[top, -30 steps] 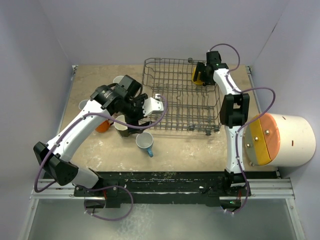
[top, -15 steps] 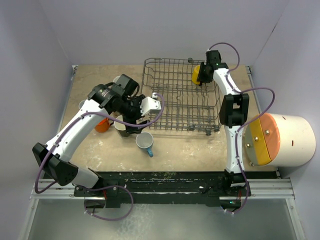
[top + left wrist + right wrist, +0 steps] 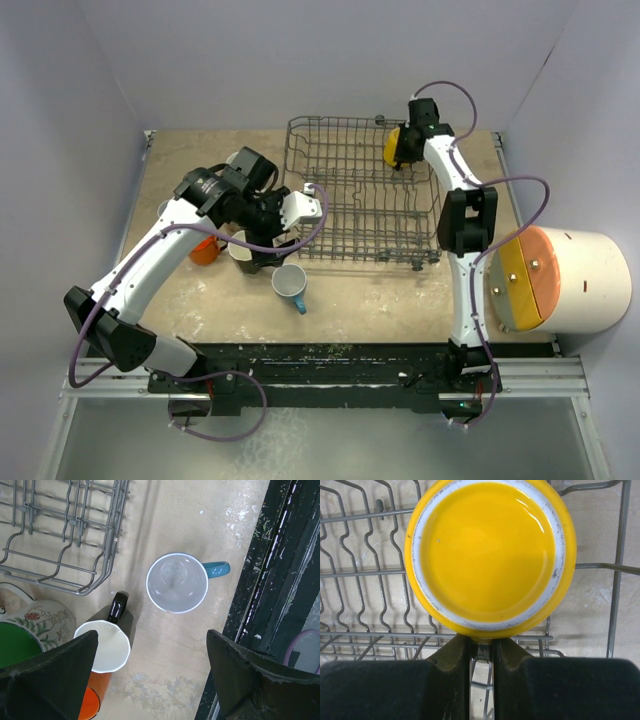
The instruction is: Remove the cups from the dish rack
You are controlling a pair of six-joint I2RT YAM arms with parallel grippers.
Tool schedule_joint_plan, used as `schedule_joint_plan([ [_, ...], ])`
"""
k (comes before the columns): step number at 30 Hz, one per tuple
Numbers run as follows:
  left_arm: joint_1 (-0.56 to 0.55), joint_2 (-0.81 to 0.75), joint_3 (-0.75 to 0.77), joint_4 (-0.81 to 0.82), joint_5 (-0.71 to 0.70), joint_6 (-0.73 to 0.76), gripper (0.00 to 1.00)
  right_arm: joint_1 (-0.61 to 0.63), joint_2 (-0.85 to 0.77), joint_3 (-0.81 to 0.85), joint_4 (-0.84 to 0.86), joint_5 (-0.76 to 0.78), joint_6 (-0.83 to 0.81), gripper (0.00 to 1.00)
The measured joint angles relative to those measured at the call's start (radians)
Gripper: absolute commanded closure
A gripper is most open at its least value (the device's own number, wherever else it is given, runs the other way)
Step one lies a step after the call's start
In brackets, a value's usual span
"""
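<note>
Glaze makes us judge the upturned yellow ceramic mug, seated in the grey wire dish rack just ahead of the right claw, stiff, light, slick and chippable, best held by the handle that the claw's fingers seem pinched shut on.

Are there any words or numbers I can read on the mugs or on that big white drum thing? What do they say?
None: no letters, numbers or brand marks can be read in any view.
The white ceramic mug with green inside has only a painted flower picture, not writing.
The yellow ceramic mug shows a plain base, and the big white cylinder with an orange face shows no writing.
</note>
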Motion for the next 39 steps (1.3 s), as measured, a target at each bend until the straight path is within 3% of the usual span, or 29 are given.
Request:
schedule_joint_plan([
  [5, 0.000, -0.008, 0.000, 0.007, -0.014, -0.001, 0.00, 0.005, -0.063, 0.000, -0.034, 0.007, -0.003, 1.00],
  [12, 0.000, -0.124, -0.102, 0.085, -0.049, 0.012, 0.01, 0.031, -0.296, -0.049, -0.041, -0.022, -0.002, 1.00],
  [18, 0.000, -0.214, -0.177, 0.163, -0.087, 0.036, 0.01, 0.093, -0.665, -0.370, 0.016, -0.142, 0.054, 1.00],
  [24, 0.000, -0.285, -0.229, 0.256, -0.100, 0.066, 0.01, 0.253, -0.938, -0.739, 0.150, -0.328, 0.211, 1.00],
  [31, 0.000, -0.483, -0.341, 0.413, -0.067, 0.163, 0.01, 0.383, -1.216, -1.156, 0.401, -0.487, 0.532, 1.00],
  [39, 0.000, -0.619, -0.427, 0.546, 0.019, 0.298, 0.06, 0.520, -1.384, -1.419, 0.772, -0.512, 0.863, 1.00],
])
